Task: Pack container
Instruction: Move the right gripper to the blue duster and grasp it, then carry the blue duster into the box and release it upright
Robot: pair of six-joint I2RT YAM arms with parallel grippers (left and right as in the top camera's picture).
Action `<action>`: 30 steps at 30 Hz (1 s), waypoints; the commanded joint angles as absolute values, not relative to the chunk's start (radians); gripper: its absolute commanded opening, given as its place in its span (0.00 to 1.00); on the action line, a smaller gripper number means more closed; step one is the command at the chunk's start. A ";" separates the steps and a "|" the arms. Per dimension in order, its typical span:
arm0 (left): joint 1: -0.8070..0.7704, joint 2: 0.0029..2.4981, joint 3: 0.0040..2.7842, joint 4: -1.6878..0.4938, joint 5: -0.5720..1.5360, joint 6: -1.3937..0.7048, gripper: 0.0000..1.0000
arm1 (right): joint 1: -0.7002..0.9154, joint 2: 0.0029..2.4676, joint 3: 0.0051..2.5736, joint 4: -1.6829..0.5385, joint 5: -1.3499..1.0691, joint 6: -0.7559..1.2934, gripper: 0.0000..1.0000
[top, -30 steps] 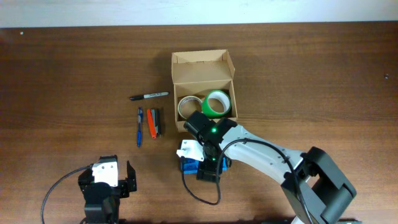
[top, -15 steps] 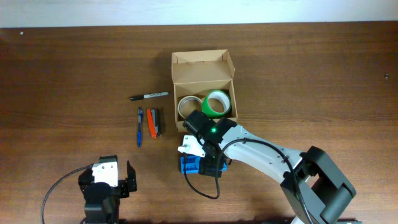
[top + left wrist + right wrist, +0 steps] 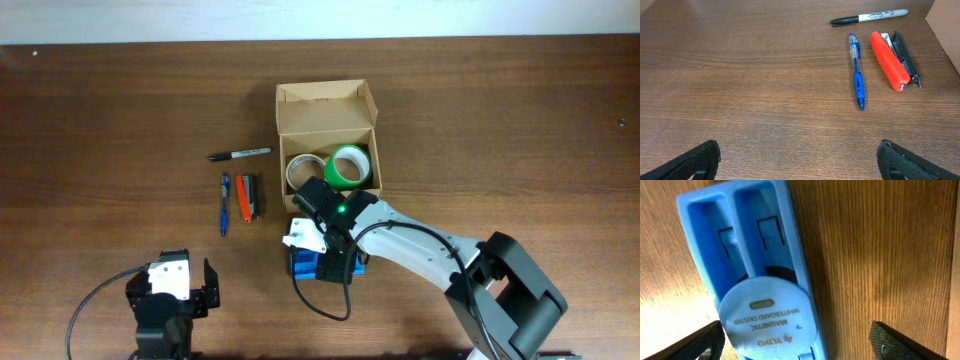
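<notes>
The tan cardboard container [image 3: 327,125] stands open at mid-table with its lid flap folded back, holding a green tape roll [image 3: 349,166] and a clear tape roll [image 3: 303,171]. My right gripper [image 3: 322,250] is open, its fingers spread either side of a flat blue whiteboard-duster packet [image 3: 757,275], just in front of the container; the packet [image 3: 306,264] lies on the table. My left gripper [image 3: 800,162] is open and empty, low at the front left.
A black marker [image 3: 240,154], a blue pen [image 3: 224,203] and an orange stapler [image 3: 248,197] lie left of the container. They also show in the left wrist view: marker [image 3: 869,17], pen [image 3: 856,71], stapler [image 3: 892,66].
My right gripper has shifted a little toward the container over the blue packet. The left arm has not moved.
</notes>
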State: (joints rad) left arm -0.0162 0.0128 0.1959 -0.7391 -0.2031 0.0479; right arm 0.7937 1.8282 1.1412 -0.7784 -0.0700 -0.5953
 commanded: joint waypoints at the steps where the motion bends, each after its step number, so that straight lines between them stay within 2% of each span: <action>1: -0.010 0.006 0.189 -0.737 -0.214 0.038 0.99 | 0.799 1.846 1.125 -0.766 -0.101 -0.595 0.94; 11: -0.010 0.006 0.189 -0.737 -0.214 0.038 1.00 | 0.799 1.873 1.112 -0.731 -0.101 -0.594 0.91; 14: -0.010 0.006 0.189 -0.737 -0.214 0.038 0.99 | 0.799 1.875 1.112 -0.725 -0.102 -0.594 0.85; 19: -0.010 0.006 0.189 -0.737 -0.214 0.038 1.00 | 0.799 1.879 1.102 -0.717 -0.120 -0.594 0.68; 24: -0.010 0.006 0.189 -0.737 -0.214 0.038 1.00 | 0.799 1.894 1.102 -0.717 -0.159 -0.594 0.45; 30: -0.010 0.006 0.189 -0.737 -0.214 0.038 1.00 | 0.799 1.891 1.119 -0.720 -0.154 -0.586 0.42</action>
State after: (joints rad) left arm -0.0162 0.0128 0.1959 -0.7391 -0.2031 0.0479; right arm 0.7937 1.8679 1.1137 -0.7170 -0.1181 -0.5987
